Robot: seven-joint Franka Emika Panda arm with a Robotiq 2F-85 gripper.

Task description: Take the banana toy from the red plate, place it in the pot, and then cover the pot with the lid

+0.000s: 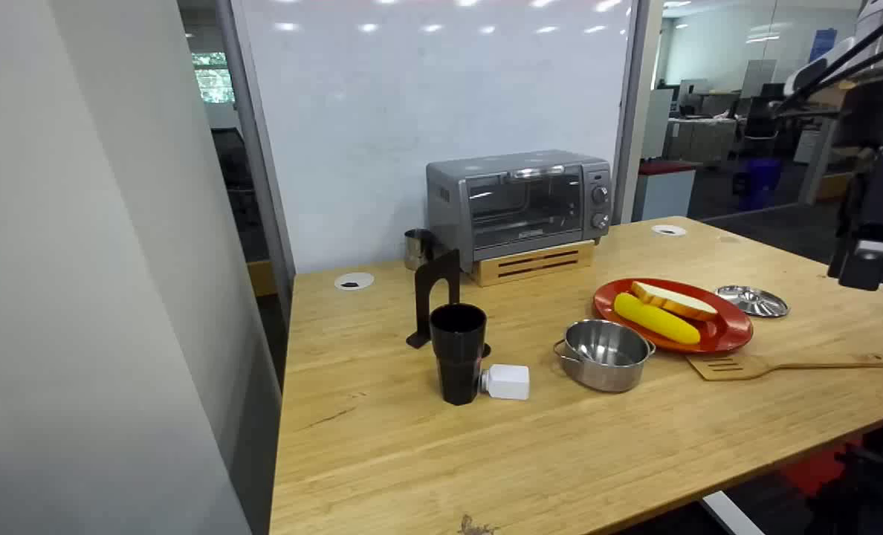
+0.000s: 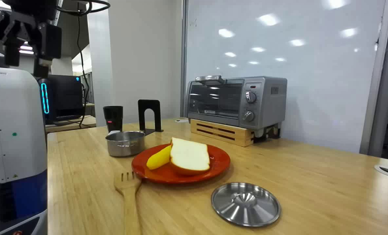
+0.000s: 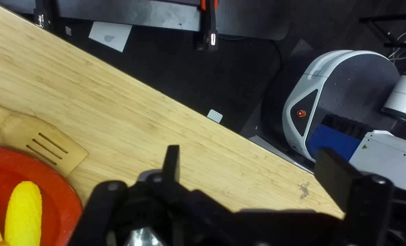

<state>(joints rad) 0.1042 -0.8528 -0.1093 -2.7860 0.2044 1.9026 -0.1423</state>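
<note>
The bright yellow banana toy [image 1: 657, 321] [image 2: 158, 158] [image 3: 24, 213] lies on the red plate [image 1: 731, 338] [image 2: 220, 158] [image 3: 62, 200], alongside a slice of bread. Close to the plate's rim stands the shiny steel pot [image 1: 606, 374] [image 2: 124, 149], uncovered, its visible inside bare. The silvery lid [image 1: 754, 301] [image 2: 245, 210] rests knob up on the table, on the plate's far side from the pot. High above the table's edge, apart from all of these, my gripper [image 2: 25, 67] [image 3: 249, 150] is open with nothing between its fingers. In the wrist view the gripper's body covers nearly everything at bottom centre.
The bread slice [image 1: 676, 299] shares the plate. A wooden spatula [image 1: 742, 365] [image 3: 45, 143] lies close by the plate. Past the pot stand a black cup [image 1: 458, 357], a tipped white bottle [image 1: 508, 381] and a black bookend [image 2: 149, 114]. A toaster oven [image 1: 523, 204] sits at the back.
</note>
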